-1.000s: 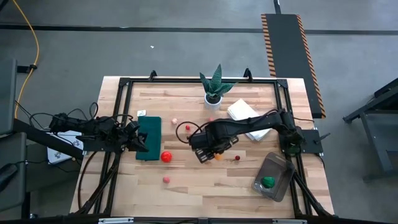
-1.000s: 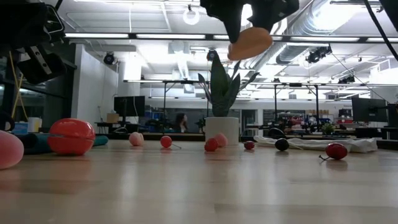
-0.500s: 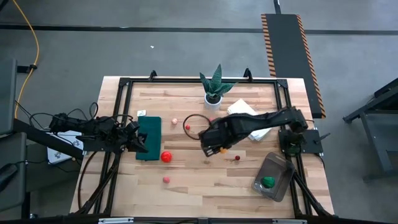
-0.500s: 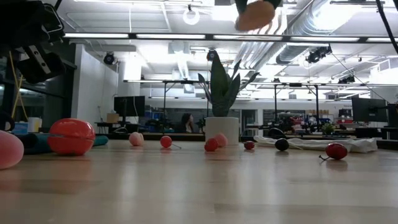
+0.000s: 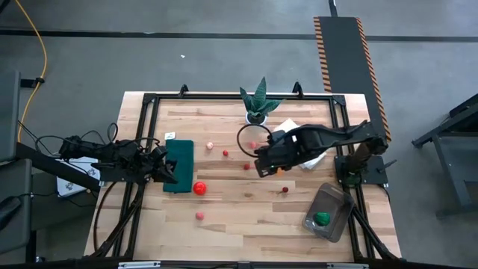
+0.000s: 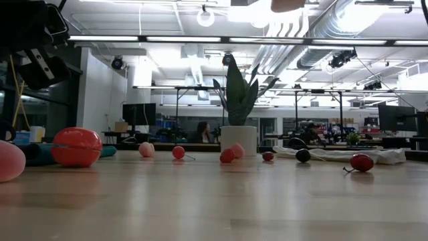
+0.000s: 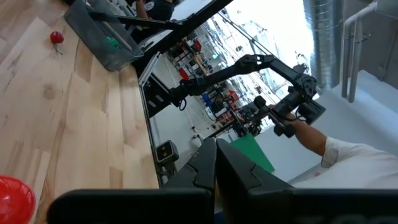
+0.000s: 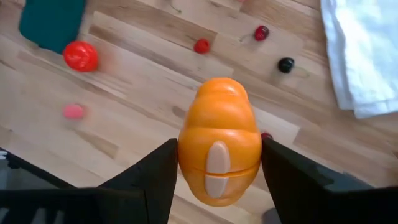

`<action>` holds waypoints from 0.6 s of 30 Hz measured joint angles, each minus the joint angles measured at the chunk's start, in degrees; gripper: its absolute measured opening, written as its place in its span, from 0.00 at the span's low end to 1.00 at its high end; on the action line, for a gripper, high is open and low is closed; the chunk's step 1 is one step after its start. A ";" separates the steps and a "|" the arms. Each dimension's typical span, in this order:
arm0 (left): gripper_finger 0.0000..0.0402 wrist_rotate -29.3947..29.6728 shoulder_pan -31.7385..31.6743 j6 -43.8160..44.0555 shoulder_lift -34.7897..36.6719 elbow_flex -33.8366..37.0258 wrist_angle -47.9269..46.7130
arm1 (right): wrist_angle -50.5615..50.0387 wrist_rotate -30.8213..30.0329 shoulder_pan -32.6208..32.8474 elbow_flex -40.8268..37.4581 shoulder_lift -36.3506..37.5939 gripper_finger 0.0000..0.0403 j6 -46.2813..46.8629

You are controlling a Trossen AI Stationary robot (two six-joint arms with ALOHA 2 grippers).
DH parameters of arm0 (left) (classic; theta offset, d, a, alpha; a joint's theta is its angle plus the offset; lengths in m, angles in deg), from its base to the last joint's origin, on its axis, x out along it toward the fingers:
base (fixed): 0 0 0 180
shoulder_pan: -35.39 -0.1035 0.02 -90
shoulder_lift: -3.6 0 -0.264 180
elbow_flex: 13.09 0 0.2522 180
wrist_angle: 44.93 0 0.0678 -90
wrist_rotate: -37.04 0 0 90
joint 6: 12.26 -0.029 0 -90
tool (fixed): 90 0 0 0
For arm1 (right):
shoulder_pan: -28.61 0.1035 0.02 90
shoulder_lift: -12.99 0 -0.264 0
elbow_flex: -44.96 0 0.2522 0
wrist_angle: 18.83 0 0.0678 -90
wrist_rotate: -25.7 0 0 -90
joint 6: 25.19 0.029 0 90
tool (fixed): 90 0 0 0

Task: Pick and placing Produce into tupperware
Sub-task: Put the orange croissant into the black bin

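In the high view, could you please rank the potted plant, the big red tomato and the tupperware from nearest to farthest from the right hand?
Right hand, holding an orange fruit, sits mid-table.
1. Potted plant, at the far edge.
2. Tupperware, at the near right corner; not much farther than the plant.
3. Big red tomato, out to the left beside the green mat.

The right pincer, clamped on the orange produce, has risen and swung from mid-bench toward the white cloth. In the low view the orange piece has climbed almost out of sight.
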 joint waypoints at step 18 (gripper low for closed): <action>0.00 0.00 0.02 0.00 0.01 0.01 0.02 | 1.28 5.05 10.09 -29.13 18.90 0.51 22.78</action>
